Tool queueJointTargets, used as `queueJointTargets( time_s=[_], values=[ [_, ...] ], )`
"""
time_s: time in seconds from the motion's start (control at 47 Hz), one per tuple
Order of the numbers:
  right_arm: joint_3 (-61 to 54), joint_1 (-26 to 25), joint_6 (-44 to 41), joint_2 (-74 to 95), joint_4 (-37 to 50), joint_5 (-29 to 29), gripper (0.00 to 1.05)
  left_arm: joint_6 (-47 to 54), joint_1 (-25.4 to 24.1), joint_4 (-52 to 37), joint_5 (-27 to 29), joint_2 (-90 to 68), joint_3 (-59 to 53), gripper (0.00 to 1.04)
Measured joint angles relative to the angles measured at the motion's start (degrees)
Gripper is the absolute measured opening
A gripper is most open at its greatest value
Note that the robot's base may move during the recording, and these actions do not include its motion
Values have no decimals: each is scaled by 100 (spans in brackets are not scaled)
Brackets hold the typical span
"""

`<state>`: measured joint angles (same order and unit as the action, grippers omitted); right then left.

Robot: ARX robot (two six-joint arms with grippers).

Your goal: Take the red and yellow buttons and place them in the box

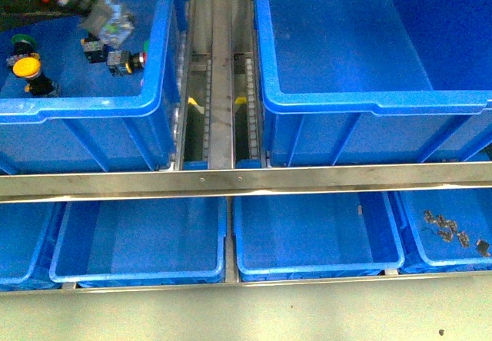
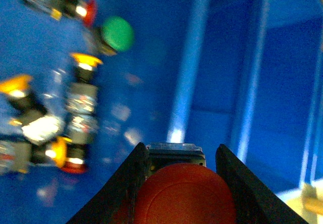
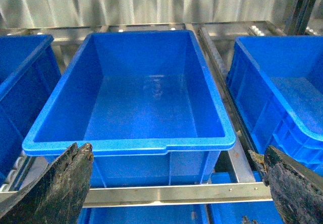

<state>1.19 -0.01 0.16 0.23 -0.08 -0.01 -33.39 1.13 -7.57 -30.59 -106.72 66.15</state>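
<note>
Red button (image 2: 184, 196) looks light, rigid and smooth-capped; the left gripper (image 2: 182, 153) is clamped on it, best held across its blocky body. Right gripper (image 3: 176, 154) gapes wide before the box (image 3: 126, 146).

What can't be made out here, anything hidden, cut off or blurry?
1. Left wrist view: the red button in the left gripper is cut off by the frame edge; the jaws hide its sides.
2. Left wrist view: the loose switches are blurred; exact count unclear.
3. Front view: the small dark parts in the lower right tray are too small to identify.
4. Right wrist view: the right gripper shows only its jaw tips; the rest is out of frame.
</note>
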Motion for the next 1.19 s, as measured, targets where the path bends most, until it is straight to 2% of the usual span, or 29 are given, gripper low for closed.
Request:
queueJointTargets(
  time_s=[0.106,0.234,0.447,0.851,1.191],
  values=[
    [0,0,0,0,0,0,99,-525,741,-184,-83,367,-221,34],
    [0,0,0,0,0,0,99,-872,1329,-229,83,417,-146,34],
    [0,0,0,0,0,0,99,-1504,1974,-348,398,59,422,34],
    [0,0,0,0,0,0,99,-2028,2973,-188,1027,-767,1357,34],
    [0,0,0,0,0,0,99,-1971,3257,-7,1263,-776,1375,34]
  ],
)
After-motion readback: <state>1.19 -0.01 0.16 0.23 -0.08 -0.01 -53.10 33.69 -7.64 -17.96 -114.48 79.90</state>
